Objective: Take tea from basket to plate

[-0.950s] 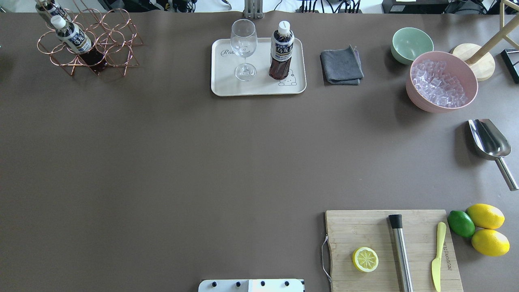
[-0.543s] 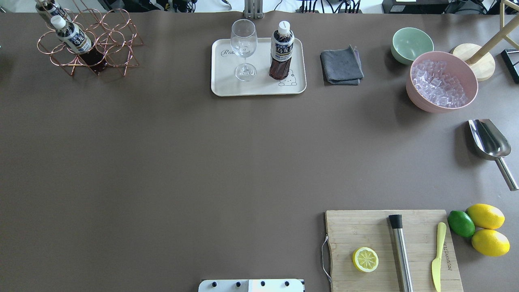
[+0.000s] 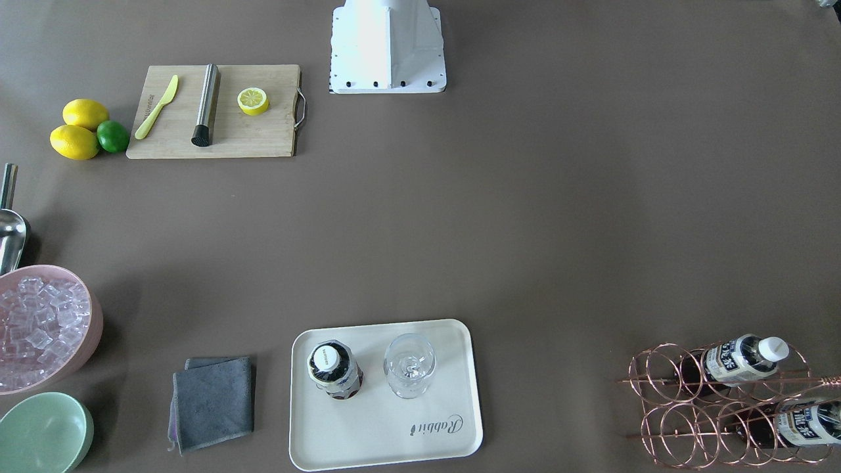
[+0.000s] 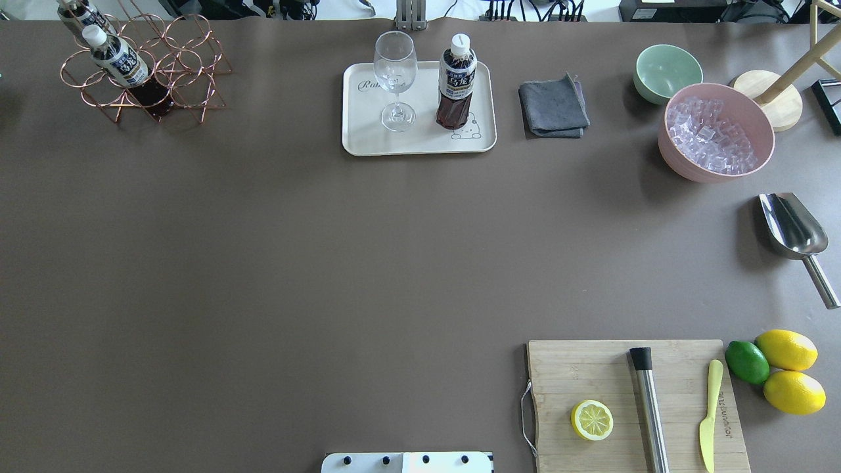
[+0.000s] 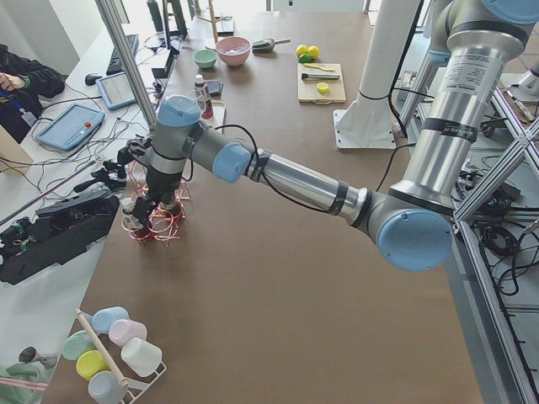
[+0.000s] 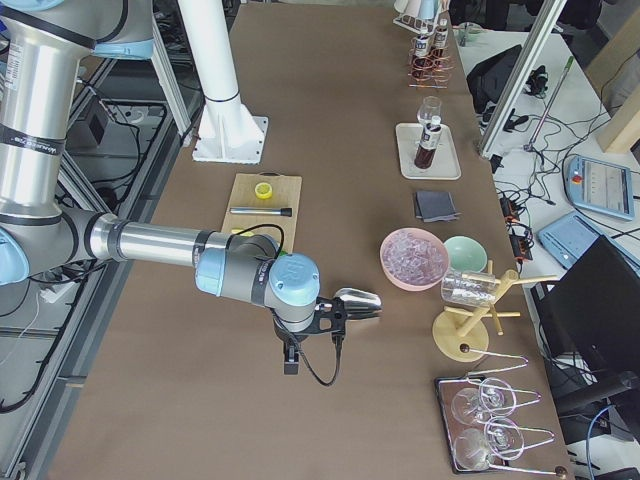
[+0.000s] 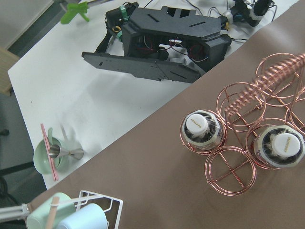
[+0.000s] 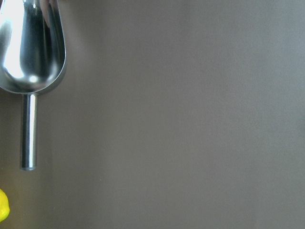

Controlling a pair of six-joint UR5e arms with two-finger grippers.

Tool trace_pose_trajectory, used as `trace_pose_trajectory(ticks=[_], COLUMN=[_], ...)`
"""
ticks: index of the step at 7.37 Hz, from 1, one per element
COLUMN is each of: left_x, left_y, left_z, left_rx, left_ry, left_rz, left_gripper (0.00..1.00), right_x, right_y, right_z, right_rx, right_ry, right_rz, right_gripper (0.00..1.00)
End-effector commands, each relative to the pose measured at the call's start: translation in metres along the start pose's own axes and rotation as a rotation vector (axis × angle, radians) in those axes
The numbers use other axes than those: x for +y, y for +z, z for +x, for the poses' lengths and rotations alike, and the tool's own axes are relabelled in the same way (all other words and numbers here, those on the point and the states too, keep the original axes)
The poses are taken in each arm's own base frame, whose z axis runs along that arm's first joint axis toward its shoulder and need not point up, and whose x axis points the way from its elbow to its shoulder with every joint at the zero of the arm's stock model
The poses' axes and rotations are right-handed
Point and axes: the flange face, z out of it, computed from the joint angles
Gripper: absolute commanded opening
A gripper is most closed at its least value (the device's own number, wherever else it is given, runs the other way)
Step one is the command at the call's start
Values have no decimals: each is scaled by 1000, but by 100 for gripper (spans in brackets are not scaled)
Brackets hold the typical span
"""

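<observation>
One tea bottle (image 4: 456, 85) stands upright on the cream plate (image 4: 368, 135), next to a clear glass (image 4: 395, 79); it also shows in the front view (image 3: 334, 369). Two more tea bottles (image 4: 121, 62) (image 4: 79, 13) sit in the copper wire basket (image 4: 187, 66) at the far left corner. The left wrist view looks straight down on their white caps (image 7: 202, 130) (image 7: 279, 145). My left gripper (image 5: 154, 209) hangs over the basket; I cannot tell if it is open. My right gripper (image 6: 290, 358) hovers near the metal scoop (image 6: 358, 300); its state is unclear.
A grey cloth (image 4: 553, 108), green bowl (image 4: 667, 71) and pink bowl of ice (image 4: 715, 131) stand right of the plate. The scoop (image 4: 795, 236) lies at the right edge. A cutting board (image 4: 591, 374) with lemon half, muddler and knife is front right, beside lemons and a lime.
</observation>
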Motion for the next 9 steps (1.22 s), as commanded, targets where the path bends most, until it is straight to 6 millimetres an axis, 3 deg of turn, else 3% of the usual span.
trace_pose_trajectory(ticks=[1,4,5,7,9], left_x=[92,133,158,160,172], left_y=[37,69,78,71,94], left_z=[-31,-26,-25,-13,18], left_rx=[-5,75,105,162,213], left_ry=[-153,-456,-536,-645,-601], left_rz=[-91,-208,-263,-305,-375], left_gripper=[99,99,99,99,99], right_x=[0,-1,-1,-1,-1], right_y=[0,0,0,0,2], right_z=[0,0,0,0,2], right_rx=[0,0,0,0,-1], right_ry=[0,-1,0,1,2], right_rz=[1,2,1,-1,-4], right_gripper=[99,99,99,99,99])
